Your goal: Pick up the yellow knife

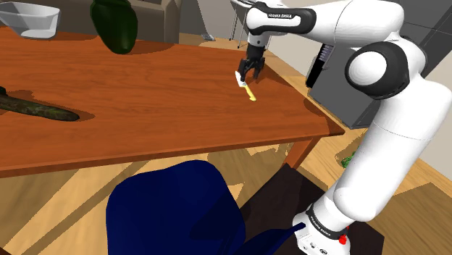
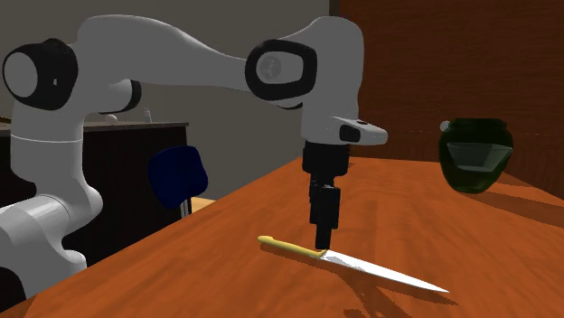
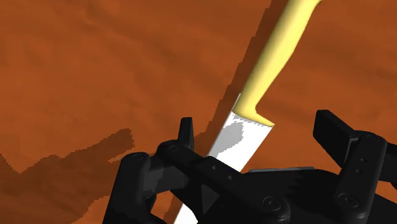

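Yellow-handled and pale-bladed, the knife lies flat on the reddish wooden table. The black gripper hangs low over the point where handle meets blade, its fingers spread either side, clasping nothing.

A reddish-brown wooden table spreads across most of the shoulder view. It stands on a pale plank floor crossed by bands of light and shadow. 1 dark blue chair stands at the table's near edge. In the second exterior view, a grey-brown wall rises behind a dark cabinet, next to a reddish wood-panelled wall.
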Controlling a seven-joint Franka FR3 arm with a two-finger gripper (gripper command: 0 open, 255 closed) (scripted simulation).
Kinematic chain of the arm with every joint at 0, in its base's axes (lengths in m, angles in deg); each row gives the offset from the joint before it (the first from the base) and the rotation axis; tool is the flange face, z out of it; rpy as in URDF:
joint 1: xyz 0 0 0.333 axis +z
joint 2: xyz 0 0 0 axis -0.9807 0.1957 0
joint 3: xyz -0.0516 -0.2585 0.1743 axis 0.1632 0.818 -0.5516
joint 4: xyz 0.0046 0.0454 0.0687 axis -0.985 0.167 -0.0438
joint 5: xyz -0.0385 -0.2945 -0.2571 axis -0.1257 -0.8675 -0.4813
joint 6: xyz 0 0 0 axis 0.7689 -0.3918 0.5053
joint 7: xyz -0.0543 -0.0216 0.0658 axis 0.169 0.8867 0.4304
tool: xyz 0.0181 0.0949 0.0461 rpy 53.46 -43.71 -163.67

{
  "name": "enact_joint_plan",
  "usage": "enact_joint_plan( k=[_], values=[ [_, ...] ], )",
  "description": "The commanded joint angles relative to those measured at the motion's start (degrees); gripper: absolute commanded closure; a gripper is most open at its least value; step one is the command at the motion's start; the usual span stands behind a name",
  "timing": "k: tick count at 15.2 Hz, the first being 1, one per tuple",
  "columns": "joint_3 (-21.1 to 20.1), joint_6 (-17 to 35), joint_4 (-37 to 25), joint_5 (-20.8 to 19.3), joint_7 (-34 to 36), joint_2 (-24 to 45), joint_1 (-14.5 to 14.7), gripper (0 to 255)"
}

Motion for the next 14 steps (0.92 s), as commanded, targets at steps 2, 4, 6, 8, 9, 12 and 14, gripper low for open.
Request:
enact_joint_plan(
  k=[2, 4, 6, 8, 9, 12, 14],
  values=[
    [0.0, 2.3, 2.2, 0.0, 0.1, 0.1, 0.1, 0],
    [-0.1, 4.3, 4.1, 0.0, 0.1, 0.2, 0.1, 0],
    [-0.1, 4.3, 4.1, 0.0, 0.1, 0.2, 0.1, 0],
    [-0.1, 4.4, 4.2, 0.0, 0.1, 0.2, 0.1, 255],
    [-0.1, 4.4, 4.2, 0.0, 0.1, 0.2, 0.1, 255],
    [-0.1, 4.4, 4.2, 0.0, 0.1, 0.2, 0.1, 255],
    [-0.1, 4.3, 4.1, 0.0, 0.1, 0.2, 0.1, 255]
  ],
)
